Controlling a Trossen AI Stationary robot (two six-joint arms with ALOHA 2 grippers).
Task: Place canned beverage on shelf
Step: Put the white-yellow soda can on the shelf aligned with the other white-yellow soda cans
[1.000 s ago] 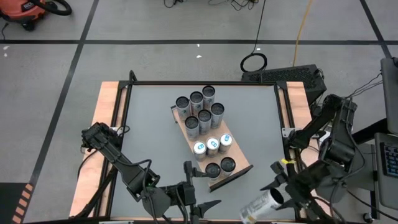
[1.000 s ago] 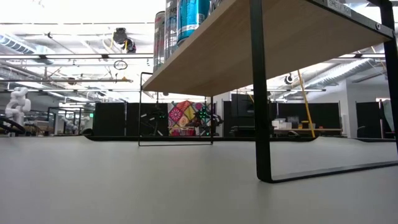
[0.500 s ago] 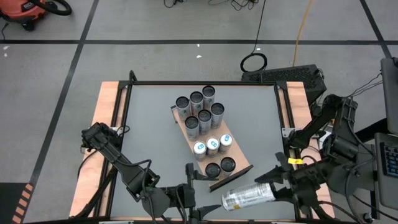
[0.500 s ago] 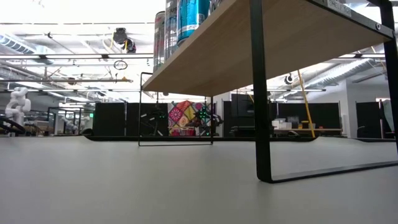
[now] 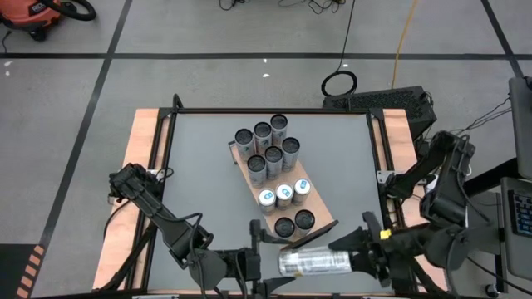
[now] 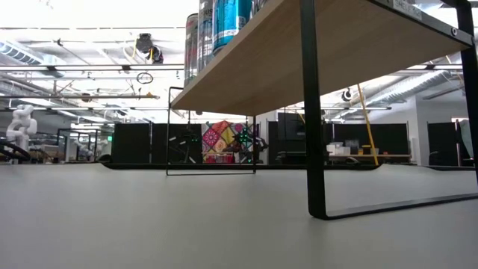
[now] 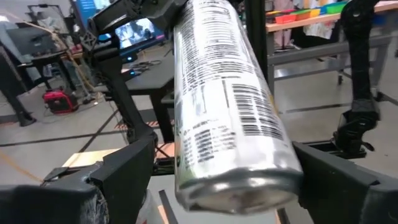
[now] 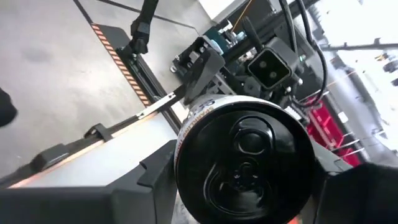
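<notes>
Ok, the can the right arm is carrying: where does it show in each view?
High view: silver can lying sideways at the bottom centre, in the right gripper.
Low view: not in it.
Left wrist view: fills the middle, between the left gripper's open fingers.
Right wrist view: its dark top faces the camera.
Shared landmark: the left gripper, at the can's end.

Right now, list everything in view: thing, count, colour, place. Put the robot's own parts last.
Shelf: one, light-brown wood-grain board on black legs, set diagonally on the table's middle.
Cans on the shelf: eleven, mostly silver with dark tops, three with white and blue tops; six at its far end, three in a row mid-board, two near its near end.
Carried can: one, silver, lying sideways in the air at the table's near edge.
Table: one, grey top with wooden side rails.
Right gripper: holds the carried can by one end.
Left gripper: open, by the can's other end.
</notes>
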